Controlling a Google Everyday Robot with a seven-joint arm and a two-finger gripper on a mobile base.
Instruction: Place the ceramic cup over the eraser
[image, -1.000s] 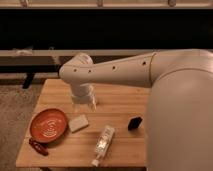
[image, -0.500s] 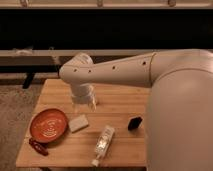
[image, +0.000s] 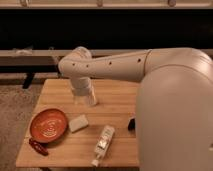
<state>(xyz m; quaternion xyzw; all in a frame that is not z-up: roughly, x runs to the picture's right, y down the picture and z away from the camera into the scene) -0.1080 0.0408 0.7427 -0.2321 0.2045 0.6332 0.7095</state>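
Observation:
My gripper (image: 84, 97) hangs from the white arm over the back left part of the wooden table (image: 116, 101), well above the top. A pale whitish shape sits at its tip. I cannot tell whether that is the ceramic cup or part of the gripper. No separate white cup shows elsewhere on the table. The eraser (image: 131, 123) is a small black block at the table's right side, partly hidden behind my large white arm body, well to the right of the gripper and nearer the front.
An orange bowl (image: 48, 125) stands front left, with a pale beige block (image: 78, 123) beside it. A dark red elongated object (image: 38, 146) lies at the front left edge. A clear bottle with a white cap (image: 103, 144) lies at the front middle.

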